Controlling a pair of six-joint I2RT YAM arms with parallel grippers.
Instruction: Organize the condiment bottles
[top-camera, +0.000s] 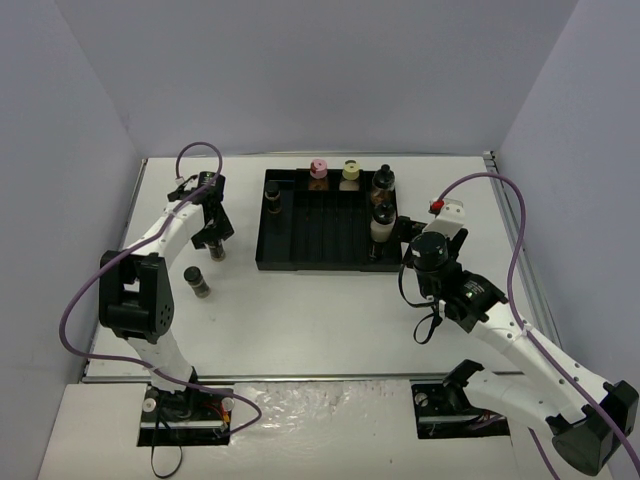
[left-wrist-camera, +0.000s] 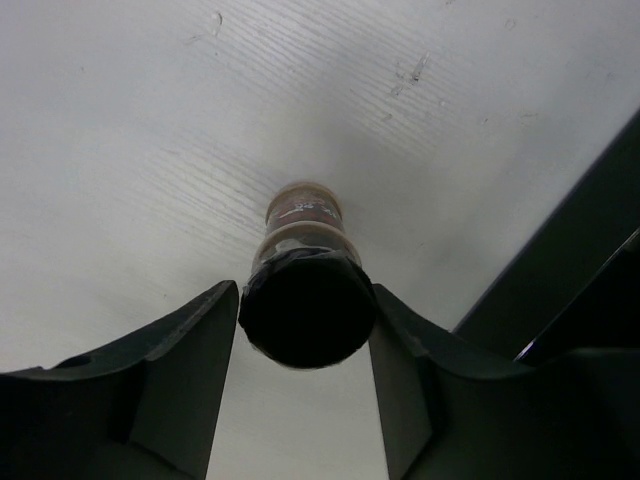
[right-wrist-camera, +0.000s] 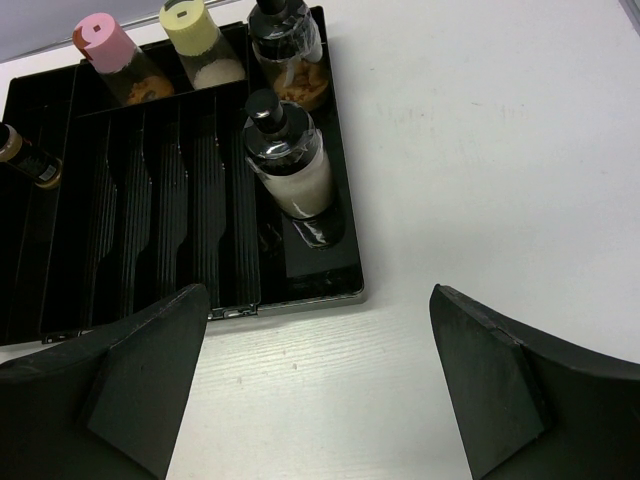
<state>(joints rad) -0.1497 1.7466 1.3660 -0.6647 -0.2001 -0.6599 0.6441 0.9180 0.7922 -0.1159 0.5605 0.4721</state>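
My left gripper (left-wrist-camera: 305, 300) is shut on the black cap of a brownish condiment bottle (left-wrist-camera: 303, 215) that stands on the white table, left of the black ribbed tray (top-camera: 262, 262). In the top view that gripper (top-camera: 214, 238) hides most of this bottle. A second dark bottle (top-camera: 197, 282) stands loose nearer the front. In the tray are a pink-capped bottle (right-wrist-camera: 110, 55), a yellow-capped one (right-wrist-camera: 200, 40), a black-capped one with orange contents (right-wrist-camera: 285, 60), a white-filled one (right-wrist-camera: 288, 155) and a small dark one (right-wrist-camera: 25, 155). My right gripper (right-wrist-camera: 315, 390) hangs open over bare table by the tray's front right corner.
Grey walls close the table in at the back and both sides. A metal rail (top-camera: 300, 378) marks the table's front edge. The tray's ribbed middle slots (right-wrist-camera: 150, 220) hold nothing. A purple cable (top-camera: 510, 200) loops above the right arm.
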